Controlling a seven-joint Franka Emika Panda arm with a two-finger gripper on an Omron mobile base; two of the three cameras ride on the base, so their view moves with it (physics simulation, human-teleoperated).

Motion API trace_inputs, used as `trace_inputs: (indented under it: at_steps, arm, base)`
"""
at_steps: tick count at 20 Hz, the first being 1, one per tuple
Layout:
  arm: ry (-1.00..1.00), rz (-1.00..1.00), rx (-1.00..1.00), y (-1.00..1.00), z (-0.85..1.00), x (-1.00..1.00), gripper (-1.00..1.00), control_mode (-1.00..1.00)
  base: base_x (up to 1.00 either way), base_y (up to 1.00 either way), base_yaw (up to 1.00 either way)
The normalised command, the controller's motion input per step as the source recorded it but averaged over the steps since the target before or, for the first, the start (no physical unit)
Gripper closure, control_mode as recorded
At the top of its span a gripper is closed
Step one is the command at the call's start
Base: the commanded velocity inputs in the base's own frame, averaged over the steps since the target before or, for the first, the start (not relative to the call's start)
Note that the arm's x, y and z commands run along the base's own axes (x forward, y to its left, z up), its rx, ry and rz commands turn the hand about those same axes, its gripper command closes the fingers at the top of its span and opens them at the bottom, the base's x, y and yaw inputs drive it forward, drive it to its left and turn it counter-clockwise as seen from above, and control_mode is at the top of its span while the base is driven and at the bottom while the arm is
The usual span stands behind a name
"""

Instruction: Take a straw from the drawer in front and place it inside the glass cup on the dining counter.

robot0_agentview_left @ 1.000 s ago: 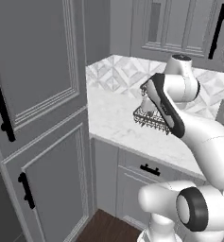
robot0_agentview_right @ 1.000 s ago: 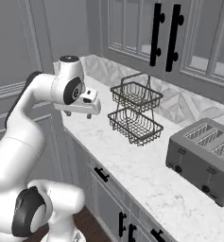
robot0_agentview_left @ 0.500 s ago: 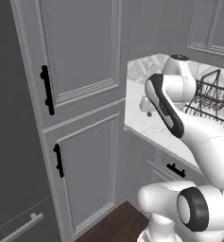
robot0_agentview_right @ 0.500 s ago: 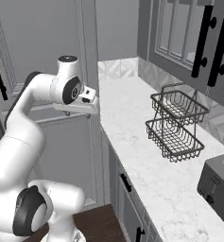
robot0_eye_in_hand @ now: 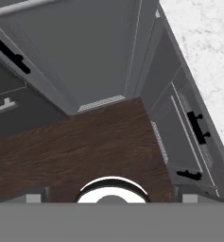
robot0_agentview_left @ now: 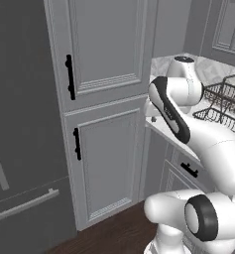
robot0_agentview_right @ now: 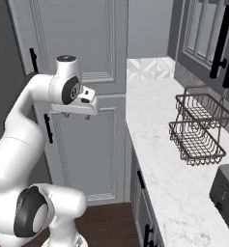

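Here, gripper [robot0_agentview_right: 78, 114] hanging with fingers wide apart and empty before the tall cabinet doors [robot0_agentview_right: 82, 96], drawer [robot0_eye_in_hand: 189, 137] sitting shut under the marble counter [robot0_agentview_right: 169, 159], straw hidden, wire baskets [robot0_agentview_left: 225, 101] partly cut off at the frame edge.

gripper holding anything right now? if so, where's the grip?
Nothing is held. The gripper hangs open and empty in front of the tall grey cabinet doors, pointing down at the dark wood floor; no straw between its fingers.
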Motion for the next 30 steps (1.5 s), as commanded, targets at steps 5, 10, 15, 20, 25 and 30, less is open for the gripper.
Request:
trace_inputs:
  at_steps: [5, 10, 15, 20, 25, 30]
  arm:
    - [0.00, 0.00, 0.00, 0.00, 0.00, 0.00, -1.00, 1.00]
    - [0.00, 0.00, 0.00, 0.00, 0.00, 0.00, -1.00, 1.00]
    - [0.00, 0.00, 0.00, 0.00, 0.00, 0.00, -1.00, 1.00]
    - [0.00, 0.00, 0.00, 0.00, 0.00, 0.00, -1.00, 1.00]
    - [0.00, 0.00, 0.00, 0.00, 0.00, 0.00, -1.00, 1.00]
    - [0.00, 0.00, 0.00, 0.00, 0.00, 0.00, -1.00, 1.00]
  base:
    - [-0.42, -0.39, 0.15]
    - [-0.18, -0.51, 0.14]
    - [-0.02, -0.38, 0.07]
    - [-0.12, -0.46, 0.10]
    - [-0.48, -0.40, 0.13]
    - [-0.25, -0.36, 0.13]
